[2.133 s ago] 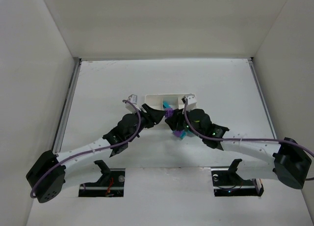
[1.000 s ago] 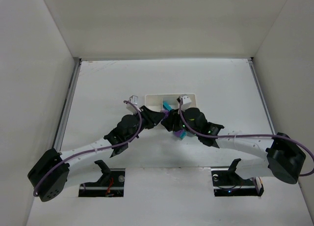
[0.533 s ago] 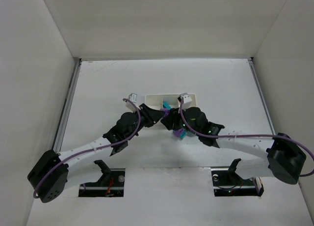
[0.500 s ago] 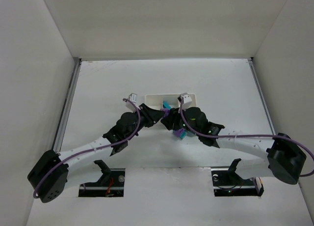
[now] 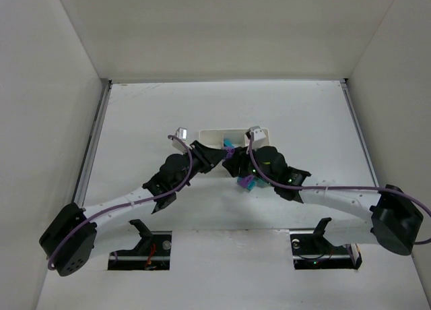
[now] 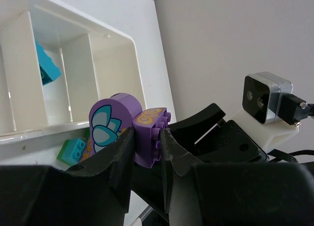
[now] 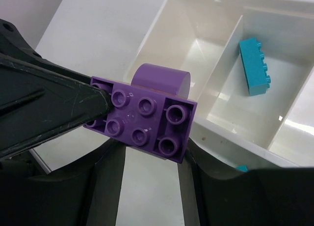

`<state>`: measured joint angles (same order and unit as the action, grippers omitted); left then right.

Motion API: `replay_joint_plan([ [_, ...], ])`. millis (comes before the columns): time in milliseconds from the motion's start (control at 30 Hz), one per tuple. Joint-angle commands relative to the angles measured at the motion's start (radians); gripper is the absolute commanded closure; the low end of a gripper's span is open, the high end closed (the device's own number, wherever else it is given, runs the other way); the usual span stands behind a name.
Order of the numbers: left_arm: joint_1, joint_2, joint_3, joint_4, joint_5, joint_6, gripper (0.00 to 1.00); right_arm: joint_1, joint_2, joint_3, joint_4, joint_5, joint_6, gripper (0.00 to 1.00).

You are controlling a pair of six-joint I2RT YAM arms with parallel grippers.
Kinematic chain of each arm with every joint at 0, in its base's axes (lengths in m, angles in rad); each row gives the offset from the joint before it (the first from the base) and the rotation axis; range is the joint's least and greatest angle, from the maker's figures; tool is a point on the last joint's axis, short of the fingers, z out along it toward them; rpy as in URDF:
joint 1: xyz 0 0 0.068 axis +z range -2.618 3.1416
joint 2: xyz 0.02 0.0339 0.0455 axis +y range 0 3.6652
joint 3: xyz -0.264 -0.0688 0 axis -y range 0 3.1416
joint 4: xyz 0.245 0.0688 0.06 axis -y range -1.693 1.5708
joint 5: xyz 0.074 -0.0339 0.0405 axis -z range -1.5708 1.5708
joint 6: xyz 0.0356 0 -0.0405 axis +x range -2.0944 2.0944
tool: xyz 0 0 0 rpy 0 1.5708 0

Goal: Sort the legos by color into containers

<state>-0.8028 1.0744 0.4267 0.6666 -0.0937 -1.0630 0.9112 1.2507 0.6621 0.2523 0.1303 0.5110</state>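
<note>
A purple lego stack (image 6: 147, 137) joins a studded brick (image 7: 142, 118) to a rounded purple piece with a cyan flower print (image 6: 110, 123). My left gripper (image 6: 147, 145) is shut on the brick. My right gripper (image 7: 149, 150) meets it from the other side, its fingers closed against the same stack. Both grippers (image 5: 231, 158) hold it above the white three-compartment tray (image 5: 214, 132). One cyan brick (image 7: 254, 66) lies in the middle compartment; the other two compartments look bare.
Several loose cyan, purple and green bricks (image 5: 248, 184) lie on the table just in front of the tray, under my right wrist. A green and cyan brick (image 6: 72, 151) shows below the tray's front wall. White walls enclose the table.
The right gripper has moved slightly left and closed in on the left gripper. The purple stack stays held between them over the tray.
</note>
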Motion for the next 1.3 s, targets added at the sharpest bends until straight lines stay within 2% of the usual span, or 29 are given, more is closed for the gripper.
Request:
replay_joint_plan([
  [0,0.003,-0.008,0.041,0.165,0.035,-0.02,0.77,0.01,-0.033,0.053,-0.031,-0.061,-0.017,0.72],
  [167,0.004,0.022,0.079,0.119,0.068,-0.003,0.72,0.007,-0.027,0.073,-0.067,-0.118,-0.008,0.72],
  [400,0.011,0.038,0.073,0.111,0.083,-0.008,0.72,0.01,-0.019,0.091,-0.077,-0.113,-0.003,0.72],
  [567,0.012,0.032,0.07,0.108,0.092,-0.011,0.84,0.002,0.001,0.119,-0.093,-0.124,-0.008,0.71],
  [800,0.021,-0.011,0.064,0.126,0.037,-0.043,0.91,-0.005,0.024,0.117,-0.067,-0.109,-0.014,0.57],
  [900,0.014,-0.011,0.052,0.137,-0.007,-0.074,0.92,-0.005,0.01,0.111,-0.05,-0.069,-0.016,0.47],
  [1000,0.02,-0.013,0.04,0.143,-0.026,-0.1,0.92,-0.002,0.0,0.111,-0.039,-0.041,-0.035,0.46],
  [1167,0.023,-0.002,0.041,0.149,-0.046,-0.126,0.92,0.008,-0.01,0.099,-0.007,0.04,-0.072,0.33],
  [1267,0.023,0.01,0.046,0.149,-0.055,-0.14,0.92,0.018,-0.013,0.091,0.001,0.09,-0.092,0.29],
])
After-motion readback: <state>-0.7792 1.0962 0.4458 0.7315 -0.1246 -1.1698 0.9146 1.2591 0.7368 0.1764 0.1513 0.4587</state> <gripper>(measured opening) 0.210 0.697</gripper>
